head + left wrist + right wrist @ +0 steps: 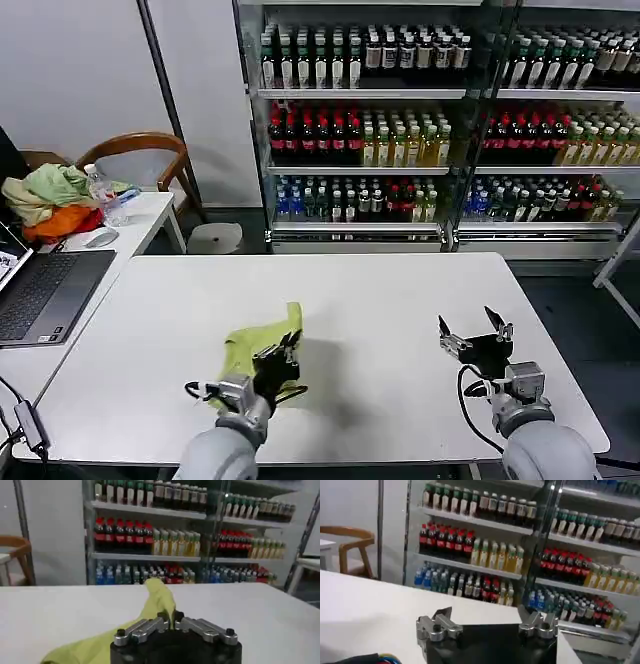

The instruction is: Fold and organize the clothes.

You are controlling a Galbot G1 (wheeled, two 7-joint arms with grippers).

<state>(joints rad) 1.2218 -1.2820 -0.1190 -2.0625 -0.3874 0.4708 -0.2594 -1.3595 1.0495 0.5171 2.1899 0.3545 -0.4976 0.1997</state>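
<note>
The clothes, a lime-green T-shirt (256, 344), lie bunched on the white table (380, 300) toward its front left. My left gripper (283, 352) is shut on a fold of the shirt, which rises as a peak (159, 596) just past the fingers (170, 619). Part of the fabric trails down beside the gripper body (75, 649). My right gripper (473, 333) hovers over the front right of the table, open, with nothing between its fingers (487, 622). It is well apart from the shirt.
A side table at the left holds a laptop (45, 293), a mouse (101, 237), a water bottle (104, 196) and a heap of garments (52, 198). A wooden chair (145, 150) and drink-filled coolers (400, 120) stand behind. A cable (22, 418) lies at the front left corner.
</note>
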